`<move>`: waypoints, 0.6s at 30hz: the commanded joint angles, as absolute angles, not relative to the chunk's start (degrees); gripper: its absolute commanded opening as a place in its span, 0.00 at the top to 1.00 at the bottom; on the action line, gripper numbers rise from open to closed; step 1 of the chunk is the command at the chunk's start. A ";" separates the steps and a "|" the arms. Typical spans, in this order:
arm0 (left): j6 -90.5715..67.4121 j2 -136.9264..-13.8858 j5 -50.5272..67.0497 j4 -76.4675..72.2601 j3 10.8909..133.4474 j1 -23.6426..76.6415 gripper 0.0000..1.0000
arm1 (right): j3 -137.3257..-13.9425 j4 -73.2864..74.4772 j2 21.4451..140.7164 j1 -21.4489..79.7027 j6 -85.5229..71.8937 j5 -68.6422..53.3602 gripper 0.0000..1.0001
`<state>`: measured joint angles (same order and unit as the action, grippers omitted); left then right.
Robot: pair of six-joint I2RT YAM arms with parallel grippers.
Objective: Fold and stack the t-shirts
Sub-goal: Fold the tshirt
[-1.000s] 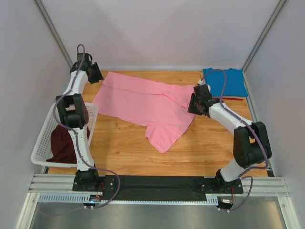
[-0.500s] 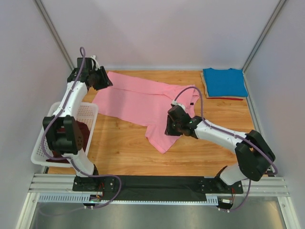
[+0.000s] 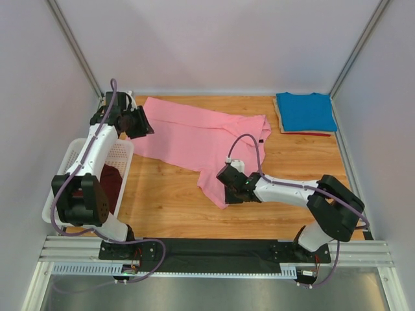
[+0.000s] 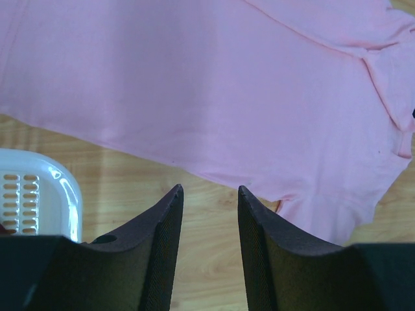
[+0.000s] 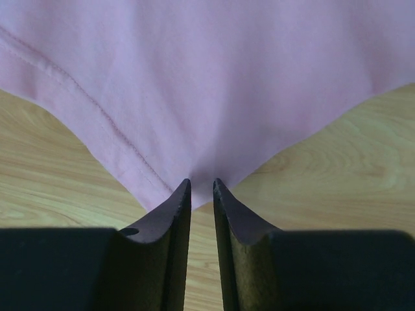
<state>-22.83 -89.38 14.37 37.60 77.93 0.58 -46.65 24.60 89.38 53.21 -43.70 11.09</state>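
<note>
One sec on, right pincer (image 5: 201, 186) swung to pink tee (image 3: 188, 133) corner.

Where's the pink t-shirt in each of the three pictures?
Top external: bright pink soft fabric t-shirt spread mid-table, reaching back-left.
Left wrist: t-shirt fills the upper half.
Right wrist: t-shirt fills the top, its corner pointing down.
Shared landmark: light wooden tabletop beneath it.

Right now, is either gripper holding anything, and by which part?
The right gripper is at the pink t-shirt's nearest corner, not holding it yet. The left gripper is open, holding nothing.
</note>
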 commanded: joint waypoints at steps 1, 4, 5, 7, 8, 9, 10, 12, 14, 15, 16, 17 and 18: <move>-21.27 -87.45 12.66 40.16 78.49 2.37 0.53 | -43.34 31.37 88.07 53.61 -46.32 16.43 0.78; -21.09 -87.19 12.04 41.22 78.40 3.33 0.53 | -41.14 34.01 85.18 53.70 -47.55 18.01 0.78; -21.01 -86.84 11.95 41.31 78.22 3.60 0.53 | -40.18 34.71 84.47 53.61 -48.51 18.63 0.78; -20.92 -86.31 11.60 41.40 77.52 4.92 0.53 | -39.29 36.12 81.40 53.61 -49.13 18.55 0.78; -21.00 -85.87 11.51 41.40 77.26 5.36 0.53 | -38.85 36.65 80.26 53.61 -49.39 18.81 0.78; -21.01 -85.70 11.43 41.40 76.82 6.14 0.53 | -38.50 37.61 79.29 53.53 -49.74 18.81 0.78; -21.27 -85.43 11.69 41.48 76.56 6.50 0.53 | -38.41 38.05 77.71 53.44 -49.92 18.81 0.77; -21.71 -84.82 12.39 41.22 75.68 6.94 0.53 | -38.84 40.15 76.47 53.44 -50.53 18.81 0.77; -22.06 -84.38 12.39 41.39 75.41 7.12 0.53 | -38.76 41.30 74.36 53.44 -50.89 18.28 0.77; -22.15 -84.20 12.31 41.57 75.32 7.21 0.53 | -38.06 42.35 73.40 53.35 -51.50 18.37 0.77; -22.15 -83.94 12.30 42.01 75.24 7.29 0.53 | -37.45 42.80 72.69 53.26 -51.76 18.11 0.77; -22.06 -83.41 12.30 42.27 75.32 7.29 0.53 | -36.57 43.24 71.03 53.09 -52.03 18.45 0.77; -21.97 -83.06 12.22 42.45 74.97 7.38 0.53 | -35.87 44.37 70.06 52.91 -52.47 18.81 0.77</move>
